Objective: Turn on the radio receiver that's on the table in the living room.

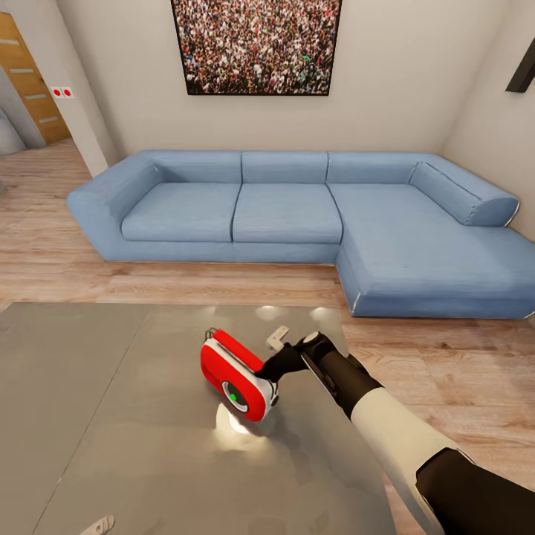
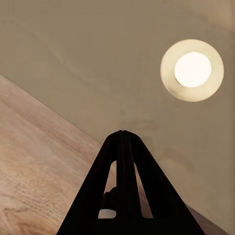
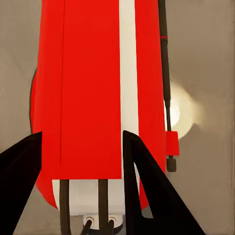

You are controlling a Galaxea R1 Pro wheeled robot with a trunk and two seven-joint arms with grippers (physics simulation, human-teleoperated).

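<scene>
A red radio (image 1: pixel 238 374) is held up by the right pincer above the glossy grey table (image 1: pixel 89 416) in the living room, near the table's right side, its dial face turned toward the camera and a green spot glowing in the dial. The right pincer (image 1: pixel 276 355) reaches in from the right and sits at the radio's far right end; in the right wrist view its two dark fingers (image 3: pixel 147 191) stand spread on either side of the radio's red and white body (image 3: pixel 93 83), jaws closed on it and kept apart by its width. The left pincer (image 2: pixel 122 147) shows in its own wrist view with fingers pressed together, holding nothing, over bare table and wood floor (image 2: pixel 29 166), with a round lamp reflection (image 2: pixel 192 70) on the table's surface.

The risk from here appears to be a shove instead of a press: the radio looks light and stands on a slick top, so a push on its end could slide or tip it instead of working the switch. The thin antenna (image 3: pixel 165 73) running along one side could also catch a finger. A blue sofa (image 1: pixel 297 208) and a crowd picture (image 1: pixel 256 44) fill the far wall. No containers are in sight.
</scene>
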